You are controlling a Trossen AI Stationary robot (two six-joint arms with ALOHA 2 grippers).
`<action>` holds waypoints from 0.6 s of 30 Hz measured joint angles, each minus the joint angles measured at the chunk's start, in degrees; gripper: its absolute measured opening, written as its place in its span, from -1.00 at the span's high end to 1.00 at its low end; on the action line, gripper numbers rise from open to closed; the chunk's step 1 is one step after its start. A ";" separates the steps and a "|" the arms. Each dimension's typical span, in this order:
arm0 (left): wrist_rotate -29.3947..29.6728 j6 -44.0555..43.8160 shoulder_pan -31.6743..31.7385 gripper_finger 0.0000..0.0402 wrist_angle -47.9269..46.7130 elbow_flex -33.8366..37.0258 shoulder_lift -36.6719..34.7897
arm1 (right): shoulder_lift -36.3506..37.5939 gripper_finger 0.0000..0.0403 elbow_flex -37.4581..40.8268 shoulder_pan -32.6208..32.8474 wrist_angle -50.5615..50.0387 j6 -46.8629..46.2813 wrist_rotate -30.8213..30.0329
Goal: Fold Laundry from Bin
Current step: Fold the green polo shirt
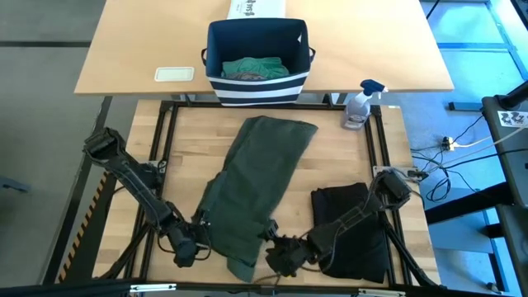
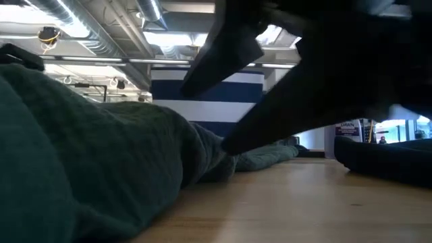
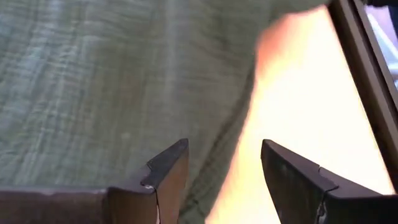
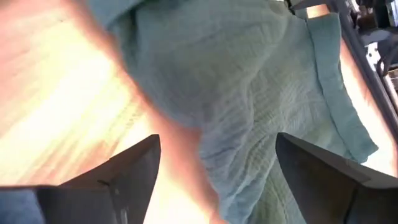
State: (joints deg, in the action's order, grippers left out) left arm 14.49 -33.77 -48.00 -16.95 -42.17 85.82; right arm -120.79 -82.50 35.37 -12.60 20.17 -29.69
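Dark green crinkled cloth garment [image 1: 252, 186] lies lengthwise down the table, its long axis running from the bin toward both claws. Left gripper [image 1: 191, 245] and right gripper [image 1: 280, 256], both released and empty, flank its near end, roughly equally close. Navy striped fabric bin [image 1: 256, 87] stands well beyond them.

Dark green garment [image 1: 257, 186]: spread long and rumpled at table centre, running from 12 toward 7 o'clock. Black garment [image 1: 355, 231]: folded, lying flat at 4 o'clock. Navy white-striped bin [image 1: 257, 62]: upright at 12 o'clock, holding teal-green cloth [image 1: 256, 68].
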 joint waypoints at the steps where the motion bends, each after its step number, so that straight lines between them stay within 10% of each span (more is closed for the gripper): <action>1: 0.84 0.64 -0.72 0.03 -0.03 0.00 0.00 | 0.00 -0.59 0.00 0.29 0.00 -0.16 -0.61; 18: 8.55 14.09 -4.32 -0.01 7.34 0.00 0.00 | -0.02 -0.53 -0.01 -2.51 0.03 -4.75 -3.47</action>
State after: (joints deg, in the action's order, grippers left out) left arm 23.04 -19.68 -52.31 -9.61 -42.17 85.82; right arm -120.81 -82.51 32.87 -12.57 15.42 -33.16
